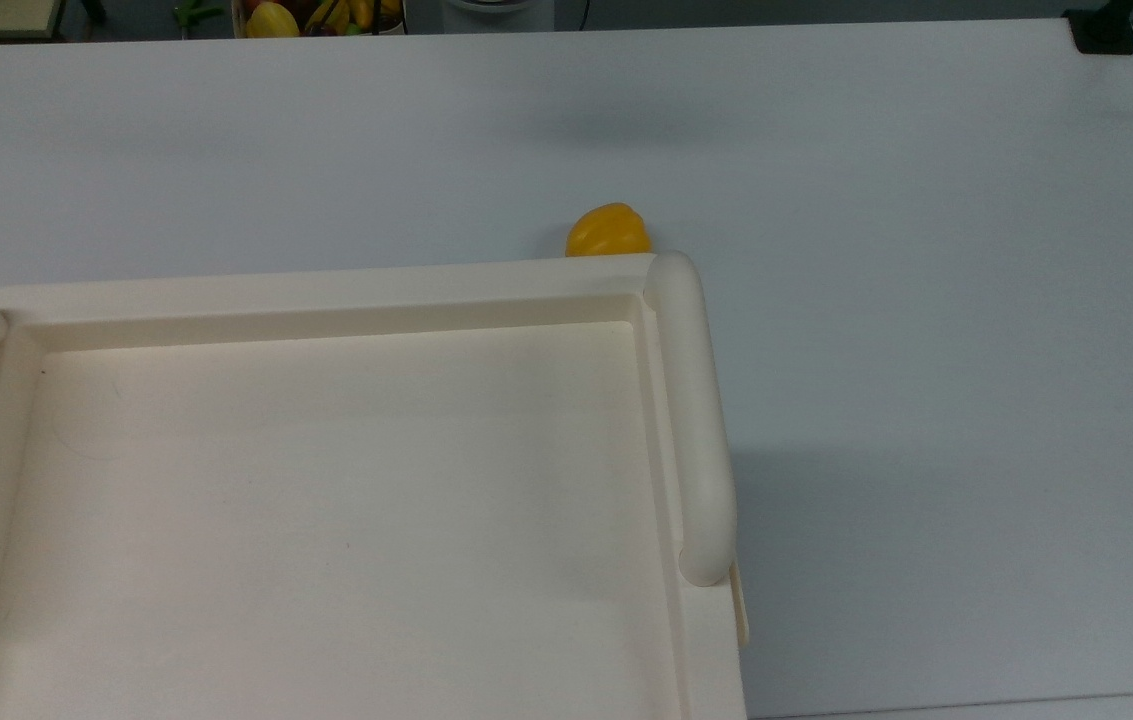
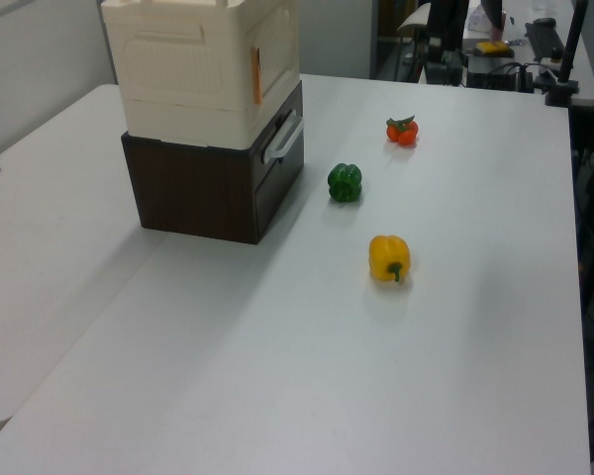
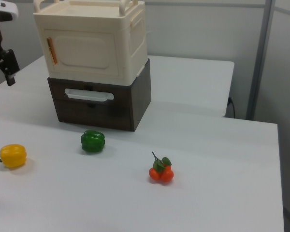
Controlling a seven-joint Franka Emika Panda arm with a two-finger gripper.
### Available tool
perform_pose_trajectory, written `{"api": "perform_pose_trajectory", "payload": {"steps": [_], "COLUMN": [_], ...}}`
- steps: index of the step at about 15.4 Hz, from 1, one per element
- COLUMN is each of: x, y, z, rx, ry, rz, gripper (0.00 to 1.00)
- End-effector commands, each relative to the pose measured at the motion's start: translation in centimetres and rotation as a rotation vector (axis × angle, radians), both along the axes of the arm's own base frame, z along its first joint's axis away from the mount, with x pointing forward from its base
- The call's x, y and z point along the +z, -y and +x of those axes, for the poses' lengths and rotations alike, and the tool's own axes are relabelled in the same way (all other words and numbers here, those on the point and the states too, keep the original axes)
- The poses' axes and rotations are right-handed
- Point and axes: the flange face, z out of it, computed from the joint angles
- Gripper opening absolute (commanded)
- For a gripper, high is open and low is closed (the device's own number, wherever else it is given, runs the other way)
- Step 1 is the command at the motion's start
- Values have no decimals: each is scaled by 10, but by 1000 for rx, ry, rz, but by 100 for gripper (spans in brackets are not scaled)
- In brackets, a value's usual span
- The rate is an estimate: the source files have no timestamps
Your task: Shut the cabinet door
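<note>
Table (image 1: 926, 300): white, carries everything. Cabinet (image 3: 137, 43): cream unit stacked on a dark brown drawer box (image 3: 140, 96), sitting toward the right view's upper left; the top view looks straight down into its recessed top with a rounded rail on each side. Cabinet door (image 3: 84, 50): on the front face in the right view, sits flush with the frame and looks closed, orange handle strip (image 3: 50, 50) vertical along its left edge. Drawer box has a pale bar handle (image 3: 85, 95) and looks pushed in. Gripper (image 3: 7, 67): black, at the right view's far left edge, up off the table and well apart from the cabinet front; holding nothing, can't tell whether it's apart or together. Green pepper (image 3: 93, 141): on the table in front of the drawer box. Yellow pepper (image 3: 13, 155): further toward the right view's left, near the edge. Orange-red fruit cluster (image 3: 160, 173) with green leaves: toward the right view's right of the green pepper, apart from both peppers.
</note>
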Motion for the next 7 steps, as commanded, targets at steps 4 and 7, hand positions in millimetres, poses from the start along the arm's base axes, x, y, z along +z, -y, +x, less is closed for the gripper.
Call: {"api": "perform_pose_trajectory", "payload": {"steps": [4, 7], "x": [-25, -26], "y": [19, 15], "z": [17, 17], "rx": [107, 105], "ry": [50, 47], "rz": [-28, -28], "gripper": [100, 100]}}
